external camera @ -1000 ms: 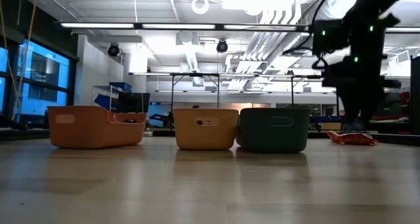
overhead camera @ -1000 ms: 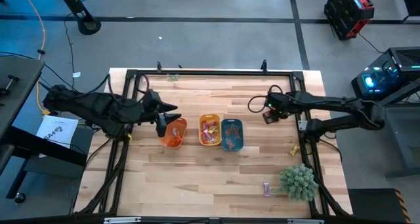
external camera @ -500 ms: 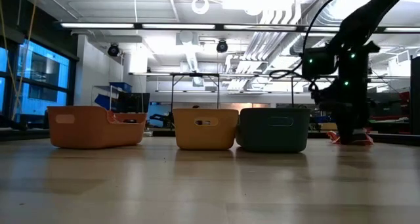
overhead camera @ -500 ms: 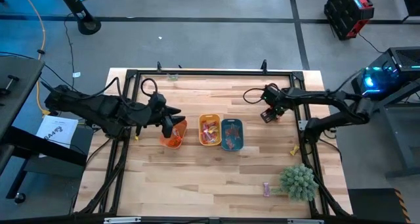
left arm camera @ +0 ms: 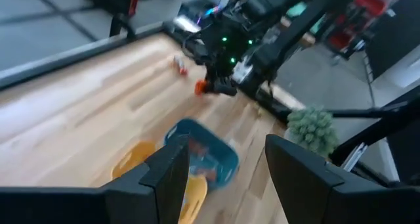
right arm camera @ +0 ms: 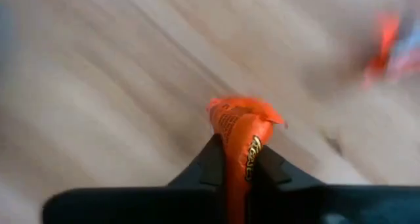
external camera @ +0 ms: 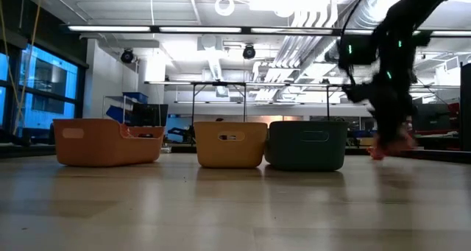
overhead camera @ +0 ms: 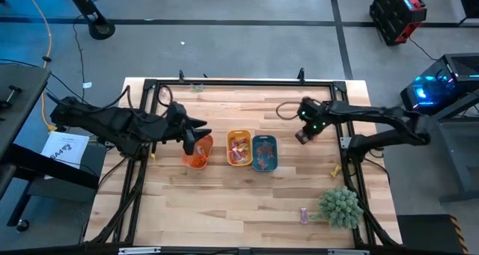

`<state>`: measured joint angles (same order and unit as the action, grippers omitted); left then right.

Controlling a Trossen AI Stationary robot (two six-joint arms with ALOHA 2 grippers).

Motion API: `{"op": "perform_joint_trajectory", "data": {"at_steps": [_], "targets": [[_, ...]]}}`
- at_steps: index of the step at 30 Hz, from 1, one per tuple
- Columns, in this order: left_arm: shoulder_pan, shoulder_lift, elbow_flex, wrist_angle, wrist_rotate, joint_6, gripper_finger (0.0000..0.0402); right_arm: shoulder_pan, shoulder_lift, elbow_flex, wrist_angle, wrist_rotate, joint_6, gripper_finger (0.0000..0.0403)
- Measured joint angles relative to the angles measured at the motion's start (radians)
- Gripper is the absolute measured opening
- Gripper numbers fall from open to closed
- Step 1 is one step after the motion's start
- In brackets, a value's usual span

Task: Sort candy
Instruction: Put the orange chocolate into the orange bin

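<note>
Half a second on, the right gripper (overhead camera: 301,136) has slid a little nearer the teal tray (overhead camera: 264,152) and is still low over the wood — in the low view it hangs just right of that tray with an orange blur at its tip. Its fingers (right arm camera: 211,163) are pinched narrow on an orange candy (right arm camera: 240,137); the right wrist view shows the wrapper's long axis running straight out from between the fingers, its crimped end pointing away from the wrist and over bare table. A second sweet with a red wrapper (right arm camera: 384,37) lies blurred on the boards farther off.

Over on the other side, the left gripper (overhead camera: 189,137) has shifted only slightly and hovers at the orange tray (overhead camera: 198,152), its fingers (left arm camera: 172,175) spread wide with nothing between them. The yellow tray (overhead camera: 239,148) sits between the orange and teal ones, all three in a row and each holding wrapped sweets. A pink-purple candy (overhead camera: 304,214) lies near the table's front edge just beside the spiky green plant ball (overhead camera: 340,207), and a yellow candy (overhead camera: 336,170) rests by the right frame rail — neither has moved since the earlier frame.
</note>
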<state>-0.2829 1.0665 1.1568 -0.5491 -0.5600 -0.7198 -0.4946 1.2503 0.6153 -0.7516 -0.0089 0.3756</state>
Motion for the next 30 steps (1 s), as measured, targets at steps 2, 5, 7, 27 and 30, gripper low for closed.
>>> {"op": "perform_joint_trajectory", "data": {"at_steps": [2,5,7,27,30], "targets": [[0.0,-0.011,0.0,0.039,-0.011,0.045,0.0194,0.029,-0.074,0.041,0.011,-0.027,0.028,0.0015],[0.0,-0.037,0.001,0.07,-0.041,0.101,0.0194,0.093,-0.181,0.104,0.055,-0.046,0.123,0.0036],[0.0,-0.052,0.002,0.089,-0.067,0.128,0.0194,0.147,-0.239,0.138,0.175,-0.045,0.198,0.0051],[0.001,-0.079,0.001,0.105,-0.132,0.175,0.0194,0.546,0.464,0.415,1.265,0.13,0.408,0.006],[0.001,-0.079,0.001,0.135,-0.132,0.186,0.0194,0.539,0.589,0.6,1.159,0.091,0.344,0.006]]}}
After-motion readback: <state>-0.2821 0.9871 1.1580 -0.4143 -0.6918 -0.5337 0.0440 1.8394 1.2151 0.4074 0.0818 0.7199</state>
